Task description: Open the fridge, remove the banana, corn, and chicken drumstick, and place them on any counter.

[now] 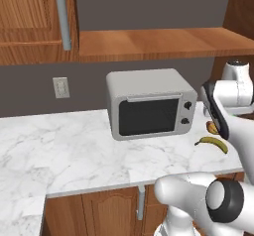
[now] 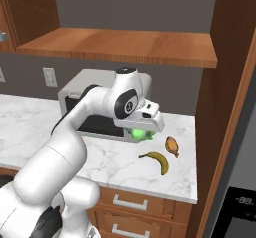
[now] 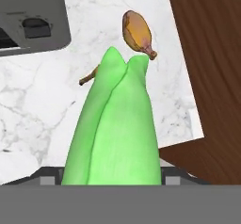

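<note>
My gripper is shut on the corn, a bright green husk whose pointed end fills the middle of the hand view and glows green under the hand. It hangs just above the counter, beside the microwave's right end. The chicken drumstick lies on the marble beyond the corn's tip, also seen as an orange-brown lump. The banana lies in front of the drumstick, near the counter's edge. The fridge shows as a grey sliver with its dark dispenser panel at far right.
A grey microwave stands on the counter left of the gripper. A tall wooden side panel bounds the counter on the right. A wooden shelf hangs overhead. Open marble stretches left of the microwave.
</note>
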### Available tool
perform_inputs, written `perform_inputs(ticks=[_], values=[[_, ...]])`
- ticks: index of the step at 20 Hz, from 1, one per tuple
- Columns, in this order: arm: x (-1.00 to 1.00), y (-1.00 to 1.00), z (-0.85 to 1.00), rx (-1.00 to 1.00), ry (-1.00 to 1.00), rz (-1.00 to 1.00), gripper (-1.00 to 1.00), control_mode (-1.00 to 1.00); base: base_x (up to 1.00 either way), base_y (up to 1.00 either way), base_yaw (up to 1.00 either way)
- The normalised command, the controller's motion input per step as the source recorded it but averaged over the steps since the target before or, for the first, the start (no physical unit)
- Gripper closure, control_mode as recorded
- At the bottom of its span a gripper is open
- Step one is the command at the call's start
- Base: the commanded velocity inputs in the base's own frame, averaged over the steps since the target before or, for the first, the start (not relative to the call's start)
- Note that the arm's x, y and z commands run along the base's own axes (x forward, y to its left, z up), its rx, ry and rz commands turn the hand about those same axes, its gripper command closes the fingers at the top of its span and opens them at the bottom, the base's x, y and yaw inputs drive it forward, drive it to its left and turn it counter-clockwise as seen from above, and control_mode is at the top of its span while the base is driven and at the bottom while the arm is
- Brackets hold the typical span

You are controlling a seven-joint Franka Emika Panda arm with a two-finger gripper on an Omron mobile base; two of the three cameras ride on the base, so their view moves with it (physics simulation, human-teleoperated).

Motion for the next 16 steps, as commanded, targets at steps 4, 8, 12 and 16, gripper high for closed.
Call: perform_inputs(ticks=[4,8,12,16], values=[[0.36,-0.40,-0.64,0.00,0.05,-0.05,1.00,-1.00,0.00,0.00,0.00],[0.28,-0.41,-0.66,0.00,0.04,-0.05,1.00,-1.00,0.00,0.00,0.00],[0.25,-0.40,-0.53,0.00,0.04,-0.05,1.00,-1.00,0.00,0.00,0.00],[0.26,-0.30,-0.34,0.00,0.05,-0.05,1.00,-1.00,0.00,0.00,0.00]])
